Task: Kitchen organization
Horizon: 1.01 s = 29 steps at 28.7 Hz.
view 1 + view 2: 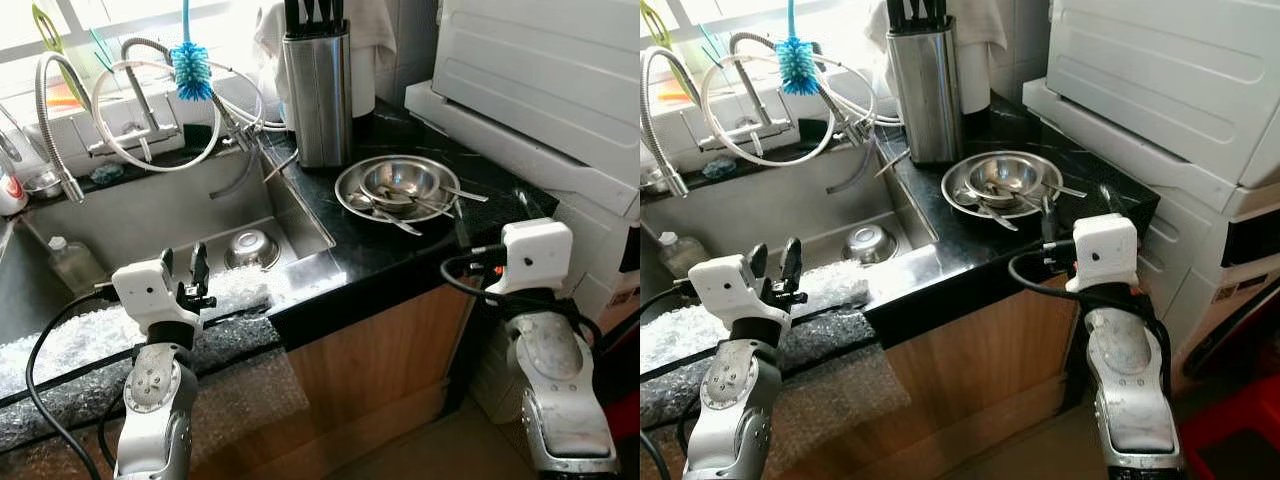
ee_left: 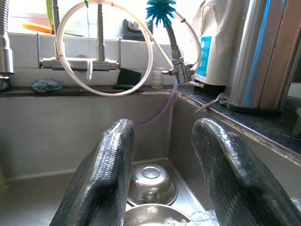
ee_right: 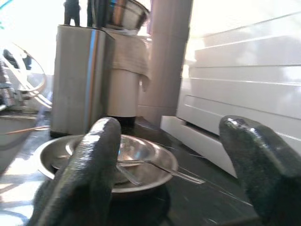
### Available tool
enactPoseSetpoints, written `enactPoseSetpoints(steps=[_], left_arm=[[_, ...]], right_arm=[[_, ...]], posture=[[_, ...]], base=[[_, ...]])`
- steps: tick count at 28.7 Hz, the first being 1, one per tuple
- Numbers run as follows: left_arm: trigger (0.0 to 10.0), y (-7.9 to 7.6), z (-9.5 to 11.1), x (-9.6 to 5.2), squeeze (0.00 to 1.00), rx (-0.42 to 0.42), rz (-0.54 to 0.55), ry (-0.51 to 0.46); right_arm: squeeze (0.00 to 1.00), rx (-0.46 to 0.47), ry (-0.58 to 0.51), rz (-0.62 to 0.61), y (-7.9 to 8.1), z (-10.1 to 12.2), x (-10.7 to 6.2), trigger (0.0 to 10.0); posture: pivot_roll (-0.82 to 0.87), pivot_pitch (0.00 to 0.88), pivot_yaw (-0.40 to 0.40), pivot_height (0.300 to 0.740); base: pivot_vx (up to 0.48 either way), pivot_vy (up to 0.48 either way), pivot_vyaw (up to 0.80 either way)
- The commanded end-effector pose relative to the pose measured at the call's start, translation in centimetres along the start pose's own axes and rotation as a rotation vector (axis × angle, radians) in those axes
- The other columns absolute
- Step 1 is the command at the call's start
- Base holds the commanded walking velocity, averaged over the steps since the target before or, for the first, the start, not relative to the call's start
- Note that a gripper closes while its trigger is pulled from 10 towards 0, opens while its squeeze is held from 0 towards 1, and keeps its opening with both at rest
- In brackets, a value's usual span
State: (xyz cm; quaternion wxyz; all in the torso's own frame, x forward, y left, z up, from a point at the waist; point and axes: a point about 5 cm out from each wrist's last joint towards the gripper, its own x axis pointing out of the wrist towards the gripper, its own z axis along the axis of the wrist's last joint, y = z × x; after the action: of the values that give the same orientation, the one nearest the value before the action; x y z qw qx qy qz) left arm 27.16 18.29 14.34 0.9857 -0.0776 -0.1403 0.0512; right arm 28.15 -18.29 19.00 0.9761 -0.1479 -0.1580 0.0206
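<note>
Left gripper [image 1: 184, 268]: fingers spread apart, empty, over the front edge of the sink [image 1: 140, 215].
Right gripper [image 1: 1076, 205]: fingers wide apart, empty, near the steel plates [image 1: 396, 188].
Steel plates: on the black counter [image 1: 500, 190], spoons inside.
Small bowl [image 1: 251, 249]: upside down in the sink.

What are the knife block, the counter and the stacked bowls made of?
Knife block: brushed steel, going by its vertical sheen. Counter: black polished stone, glossy, faintly veined; possibly laminate. Stacked bowls: shiny stainless steel with mirror-like reflections.
</note>
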Motion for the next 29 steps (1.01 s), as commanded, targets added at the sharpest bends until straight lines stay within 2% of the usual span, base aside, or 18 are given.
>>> enactPoseSetpoints(steps=[1, 8, 12, 13, 14, 15, 29], left_arm=[[10.0, 0.3, 0.3, 0.3, 0.00, 0.020, 0.011, -0.004], [10.0, 0.1, 0.2, 0.4, 0.00, 0.015, 0.004, -0.003], [10.0, 0.0, 0.2, 0.4, 0.00, 0.013, 0.000, -0.001], [10.0, 0.0, 0.2, 0.4, 0.00, 0.013, -0.001, -0.001], [10.0, 0.0, 0.2, 0.4, 0.00, 0.013, -0.001, -0.001], [10.0, -0.1, 0.2, 0.4, 0.00, 0.012, -0.002, -0.002], [10.0, -0.5, 0.3, 0.5, 0.00, 0.014, -0.022, -0.003]], right_arm=[[1.00, 0.009, -0.018, 0.022, 0.4, 0.2, 0.2, 10.0], [1.00, -0.007, 0.009, 0.020, 0.2, -0.6, 0.3, 10.0], [1.00, -0.020, -0.001, 0.048, 0.4, -0.4, 1.0, 10.0], [0.50, -0.030, 0.001, 0.054, 0.4, -0.5, 1.3, 10.0], [0.50, -0.030, 0.001, 0.054, 0.4, -0.5, 1.3, 10.0], [0.00, -0.034, 0.000, 0.059, 0.3, -0.5, 1.5, 10.0], [0.00, -0.063, 0.059, 0.060, 0.1, -1.9, 2.4, 10.0]], posture=[[-0.20, 0.000, 0.100, 0.740], [-0.20, 0.000, 0.104, 0.740], [-0.19, 0.000, 0.105, 0.740], [-0.19, 0.000, 0.105, 0.740], [-0.19, 0.000, 0.105, 0.740], [-0.18, 0.000, 0.103, 0.740], [-0.17, 0.000, 0.107, 0.740]], base=[[0.000, 0.000, 0.00], [0.000, 0.000, 0.00], [0.000, 0.000, 0.00], [0.000, 0.000, 0.00], [0.000, 0.000, 0.00], [0.000, 0.000, 0.00], [0.000, 0.000, 0.00]])
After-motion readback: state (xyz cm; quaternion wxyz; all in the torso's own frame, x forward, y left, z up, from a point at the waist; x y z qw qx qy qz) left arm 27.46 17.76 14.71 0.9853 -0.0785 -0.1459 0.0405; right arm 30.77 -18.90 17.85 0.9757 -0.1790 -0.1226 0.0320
